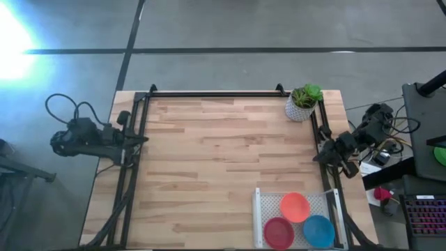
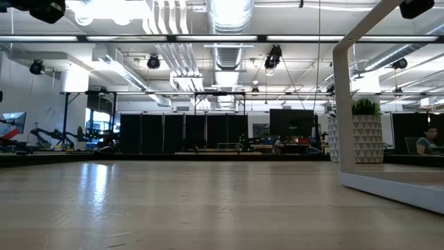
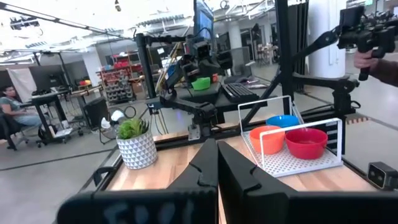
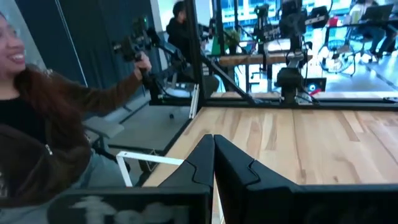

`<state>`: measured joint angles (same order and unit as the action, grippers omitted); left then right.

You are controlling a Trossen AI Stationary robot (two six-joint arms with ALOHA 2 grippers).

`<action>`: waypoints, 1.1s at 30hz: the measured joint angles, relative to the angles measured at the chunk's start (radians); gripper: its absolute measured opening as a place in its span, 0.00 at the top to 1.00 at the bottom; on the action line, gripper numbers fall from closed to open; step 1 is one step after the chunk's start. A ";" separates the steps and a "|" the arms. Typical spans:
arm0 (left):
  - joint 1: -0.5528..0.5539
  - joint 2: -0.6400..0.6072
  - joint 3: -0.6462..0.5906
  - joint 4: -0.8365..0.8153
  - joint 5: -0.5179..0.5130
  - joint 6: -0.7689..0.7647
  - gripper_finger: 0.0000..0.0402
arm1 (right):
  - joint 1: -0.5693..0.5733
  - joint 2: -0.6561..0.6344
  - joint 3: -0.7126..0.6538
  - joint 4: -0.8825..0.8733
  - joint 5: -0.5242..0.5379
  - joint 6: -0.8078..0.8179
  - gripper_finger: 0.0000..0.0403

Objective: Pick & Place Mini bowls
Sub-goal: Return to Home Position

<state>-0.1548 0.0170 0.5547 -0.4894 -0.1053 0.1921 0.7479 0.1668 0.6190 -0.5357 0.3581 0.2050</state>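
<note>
Mini bowls (image 3: 305,140) are seen grouped on the white rack (image 1: 259,202) at the lower right of the high view. The orange bowl (image 1: 295,207) sits above the red bowl (image 1: 279,232) and blue bowl (image 1: 318,231), side by side, presumably one spot per colour; no. nested under each can't be told. The left gripper (image 1: 136,139) is parked at the left edge of the table (image 1: 209,167) and the right gripper (image 1: 327,152) at its right edge. Both have fingers pressed together on nothing, prob. to keep the work area free. Placing is judged done.
</note>
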 joint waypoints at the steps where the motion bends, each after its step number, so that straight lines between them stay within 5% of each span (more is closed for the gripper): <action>1: 0.000 -0.001 -0.001 0.000 0.000 0.000 1.00 | 0.000 -0.021 -0.009 0.000 0.000 0.000 0.98; 9: 0.000 -0.013 -0.001 0.013 -0.027 -0.006 1.00 | 0.000 -0.162 -0.052 -0.005 0.000 0.000 0.98; 21: 0.000 -0.014 -0.014 0.092 -0.027 -0.002 1.00 | 0.000 -0.160 -0.051 0.024 -0.018 -0.021 0.98; 33: 0.000 -0.015 -0.177 0.256 -0.031 0.016 1.00 | 0.000 -0.163 -0.255 0.243 -0.017 -0.095 0.98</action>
<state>-0.1547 0.0021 0.3772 -0.2338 -0.1368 0.2077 0.7479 0.0039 0.3643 -0.2931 0.3407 0.1100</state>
